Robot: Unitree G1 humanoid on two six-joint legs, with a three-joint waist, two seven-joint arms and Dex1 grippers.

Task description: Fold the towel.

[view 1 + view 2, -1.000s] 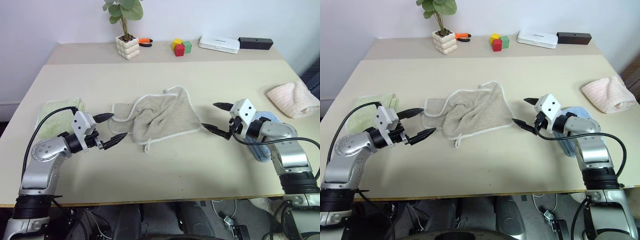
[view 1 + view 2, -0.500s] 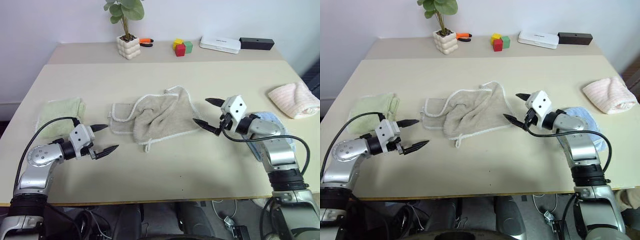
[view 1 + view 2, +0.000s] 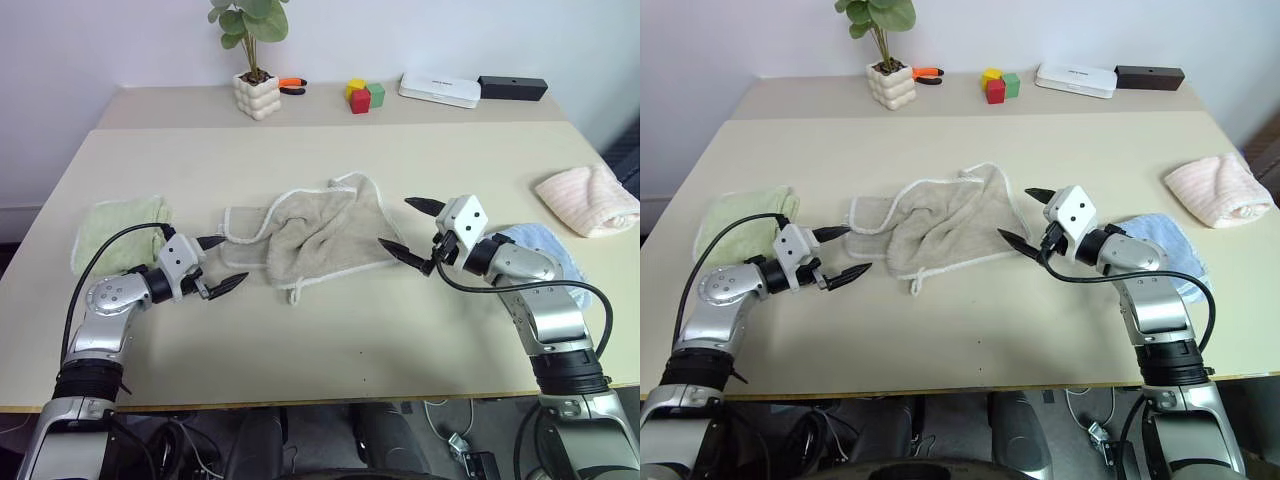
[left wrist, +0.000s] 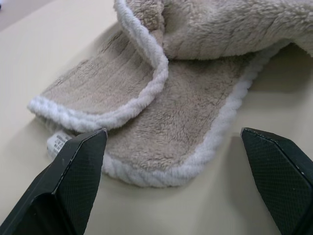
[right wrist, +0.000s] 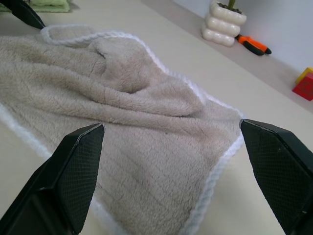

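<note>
Left gripper (image 3: 222, 262) is seen low over the table (image 3: 330, 340), its 2 black fingers spread wide apart with nothing between them. It is aimed at the near-left corner of the towel (image 3: 315, 235) and sits just beside that edge; in the left wrist view the white corded edging (image 4: 146, 88) lies between the 2 fingertips, apart from both, so no contact is made. A light green towel (image 3: 120, 225) lies behind this arm at the table's left side.

At centre, the towel is found crumpled and unfolded: 1 flap is turned over on the left, ridges run through the middle, and the small white loop (image 3: 293, 295) trails off the near edge. No neat fold is visible.

Right gripper (image 3: 412, 232) is held just beside the towel's right edge, fingers likewise wide apart and empty. In the right wrist view the beige terry surface (image 5: 122, 117) spreads ahead of the jaws, untouched.

Further right, a blue towel (image 3: 545, 245) is partly covered by the right arm, and a pink towel (image 3: 590, 200) rests near the table's right edge.

Progress judged: folding is not begun. Both grippers are only placed for a first grasp. Left to do: corners to be pinched, cloth to be spread flat, then folded over.
</note>
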